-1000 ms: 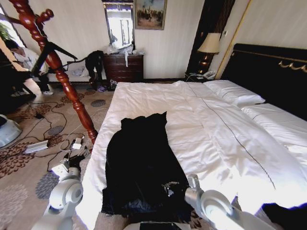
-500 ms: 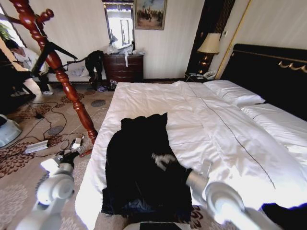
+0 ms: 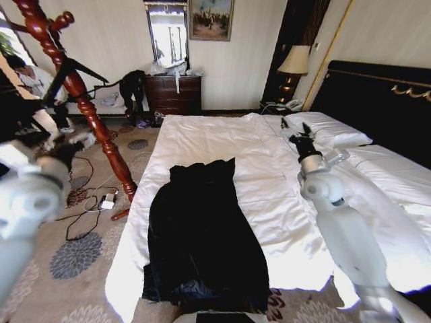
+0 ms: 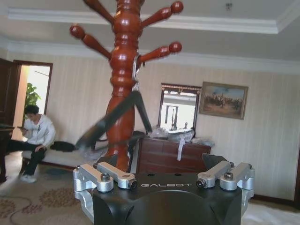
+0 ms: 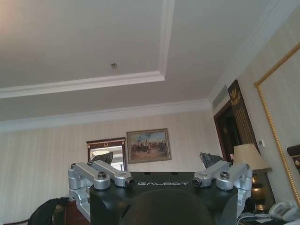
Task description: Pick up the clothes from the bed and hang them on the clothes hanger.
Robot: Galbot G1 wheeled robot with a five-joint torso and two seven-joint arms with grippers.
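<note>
Clothes point(image 3: 202, 235) lie at bed's point(image 3: 283, 195) near-left edge, both hands raised

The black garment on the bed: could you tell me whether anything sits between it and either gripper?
Nothing visible does. The black garment lies flat and uncovered on the bed. The right gripper is raised above the duvet near the pillows; the left gripper is up beside the coat stand, with open air between each and the garment.
</note>
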